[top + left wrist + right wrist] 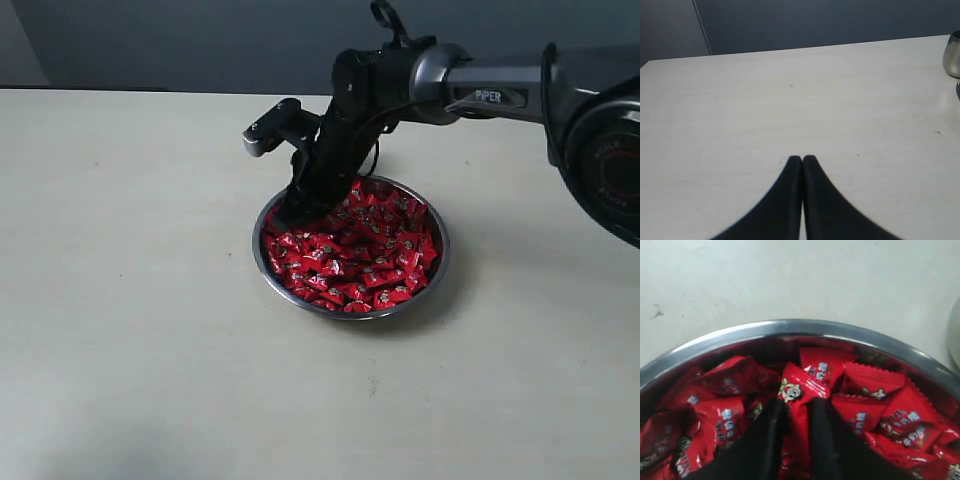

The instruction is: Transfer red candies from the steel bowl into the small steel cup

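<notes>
Because the pile is dense, right gripper (pixel 292 212) stands tilted into the steel bowl (pixel 262 262) near its rim, jaws pinched on one top red candy (pixel 792 390), while left gripper (pixel 802 159) sits closed over bare table, small steel cup (pixel 952 52) nearby.

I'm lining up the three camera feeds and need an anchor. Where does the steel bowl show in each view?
Exterior view: the steel bowl sits mid-picture, full of red candies, with the right end effector dipped into it.
Left wrist view: not clearly in it.
Right wrist view: its rim arcs across the middle, with candies filling the picture below it.
Shared landmark: the pale table, seen in all three.
</notes>
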Controlling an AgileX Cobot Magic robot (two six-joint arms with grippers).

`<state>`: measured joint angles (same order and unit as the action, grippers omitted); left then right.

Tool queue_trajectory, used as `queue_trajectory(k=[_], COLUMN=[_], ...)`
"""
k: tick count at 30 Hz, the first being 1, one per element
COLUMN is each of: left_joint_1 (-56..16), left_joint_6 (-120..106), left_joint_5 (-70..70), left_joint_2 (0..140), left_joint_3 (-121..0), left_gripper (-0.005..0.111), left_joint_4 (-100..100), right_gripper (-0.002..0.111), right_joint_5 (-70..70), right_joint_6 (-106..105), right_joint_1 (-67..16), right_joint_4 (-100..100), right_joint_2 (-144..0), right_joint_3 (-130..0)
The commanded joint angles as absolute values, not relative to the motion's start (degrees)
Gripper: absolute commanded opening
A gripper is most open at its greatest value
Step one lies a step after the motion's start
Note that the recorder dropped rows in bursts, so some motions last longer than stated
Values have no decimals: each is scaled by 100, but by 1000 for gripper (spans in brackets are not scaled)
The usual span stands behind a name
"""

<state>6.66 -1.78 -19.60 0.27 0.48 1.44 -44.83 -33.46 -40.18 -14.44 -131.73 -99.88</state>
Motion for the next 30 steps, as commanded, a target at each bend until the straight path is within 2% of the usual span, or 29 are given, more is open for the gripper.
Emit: queue_trajectory(k=[1, 14, 21, 30], left_joint_1=[620, 620, 620, 620], left_joint_6=[-168, -168, -168, -168], left_joint_5=[-1930, -1930, -1930, -1930], left_joint_2=[0, 0, 0, 0], left_joint_3=[0, 0, 0, 0], left_gripper=[0, 0, 0, 0], left_joint_4=[155, 155, 155, 155], right_gripper=[0, 0, 0, 0], right_joint_5=[-4513, -4630, -3412, -2265], right_joint_6=[-3324, -3324, -2515, -2436], right_joint_1=[-4015, -4004, -3863, -3229], right_joint_4=[-1500, -1289, -491, -1069], right_joint_2=[-13103, -12256, -12126, -12594], right_joint_3=[-9970, -9970, -9970, -9970])
